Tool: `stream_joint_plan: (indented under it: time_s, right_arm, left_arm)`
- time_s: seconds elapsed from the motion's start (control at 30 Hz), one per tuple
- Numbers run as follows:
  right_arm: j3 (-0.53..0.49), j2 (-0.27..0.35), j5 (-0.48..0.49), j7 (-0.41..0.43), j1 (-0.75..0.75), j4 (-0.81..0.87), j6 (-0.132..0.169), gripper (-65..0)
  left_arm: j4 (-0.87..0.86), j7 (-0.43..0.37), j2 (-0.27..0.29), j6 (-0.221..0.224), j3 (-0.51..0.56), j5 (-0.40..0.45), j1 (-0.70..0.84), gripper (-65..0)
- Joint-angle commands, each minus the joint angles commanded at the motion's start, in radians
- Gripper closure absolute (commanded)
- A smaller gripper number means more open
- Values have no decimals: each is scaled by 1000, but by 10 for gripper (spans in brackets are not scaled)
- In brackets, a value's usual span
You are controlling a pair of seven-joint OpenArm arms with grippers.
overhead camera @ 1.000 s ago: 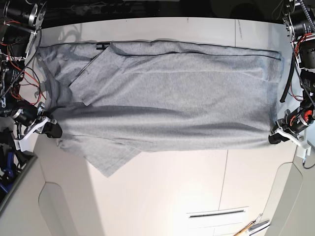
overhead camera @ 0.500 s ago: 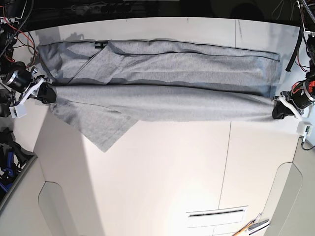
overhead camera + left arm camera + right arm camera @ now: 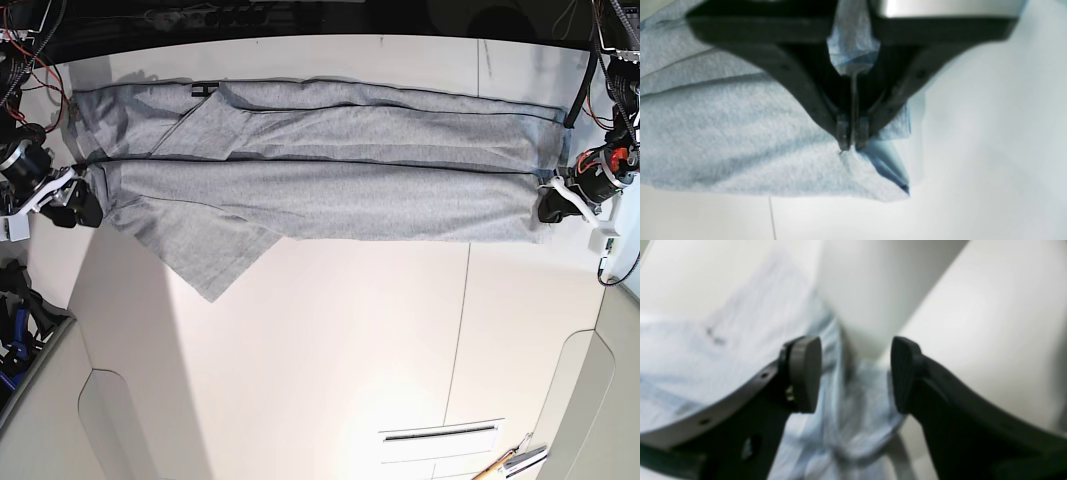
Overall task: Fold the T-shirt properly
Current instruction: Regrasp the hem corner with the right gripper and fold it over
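Observation:
The light grey T-shirt (image 3: 330, 200) lies along the back of the white table (image 3: 330, 360), folded lengthwise, with one sleeve (image 3: 215, 262) sticking out toward the front left. My left gripper (image 3: 552, 206) is at the shirt's right end, low on the table. In the left wrist view the left gripper (image 3: 851, 141) is shut on a pinch of the T-shirt (image 3: 723, 133). My right gripper (image 3: 78, 203) is just off the shirt's left end. In the right wrist view the right gripper (image 3: 853, 373) is open, with blurred T-shirt fabric (image 3: 846, 430) lying below it, not gripped.
A seam (image 3: 462, 330) crosses the table front to back. A slot handle (image 3: 440, 435) and small tools (image 3: 510, 463) lie at the front right. A grey bin edge (image 3: 40, 400) stands at the front left. Loose cables (image 3: 20, 60) hang at the back corners.
The lifted front layer has come down flat over the shirt. The right gripper has opened, let go of the fabric and drawn slightly left. The left gripper still holds its corner.

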Motion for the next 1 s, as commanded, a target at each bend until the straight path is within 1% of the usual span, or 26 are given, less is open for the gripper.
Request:
stream_joint_plan:
  time_s: [0.1,0.2,0.3,0.37,0.47,0.53,0.6,0.7,0.77,0.83,0.87,0.9,0.93,1.0]
  right_arm:
    - [0,-18,-66,17,72,0,0,-330]
    - [-2,-62,-141,18,137,-6,-9,-330]
    - [-25,-94,-157,22,187,-77,-10,-330]
    - [-64,-99,-157,42,224,-171,-9,-330]
    - [-150,-99,-188,77,278,-314,-7,-330]
    - [-217,-99,-200,79,299,-367,-8,-330]
    - [-277,-100,-189,79,299,-372,-8,-330]
    - [-349,-100,-147,78,299,-370,-7,-329]
    - [-387,-102,-145,78,299,-370,-7,-329]
    - [-398,-116,-149,70,299,-370,-7,-329]
    - [-397,-127,-149,66,299,-370,-7,-320]
    - [-397,-137,-148,66,299,-370,-7,-284]
    - [-397,-146,-149,63,299,-370,-7,-225]
    - [-397,-161,-148,60,299,-369,-7,-70]
  left_arm:
    - [0,0,0,0,0,0,0,0]
    - [0,0,0,0,0,-1,0,0]
    - [0,0,0,0,0,-8,0,0]
    - [0,0,0,0,0,-8,0,0]
    - [0,0,0,0,0,-8,0,0]
    - [0,1,0,0,0,-8,0,0]
    - [0,1,0,0,0,-8,0,0]
    - [0,0,0,0,0,-8,0,0]
    - [0,0,0,0,0,-8,0,0]
    - [0,0,0,0,0,-7,0,0]
    - [0,1,0,0,0,-7,0,0]
    - [0,1,0,0,0,-7,0,0]
    - [0,1,0,0,0,-7,0,0]
    - [0,0,0,0,0,-7,0,0]
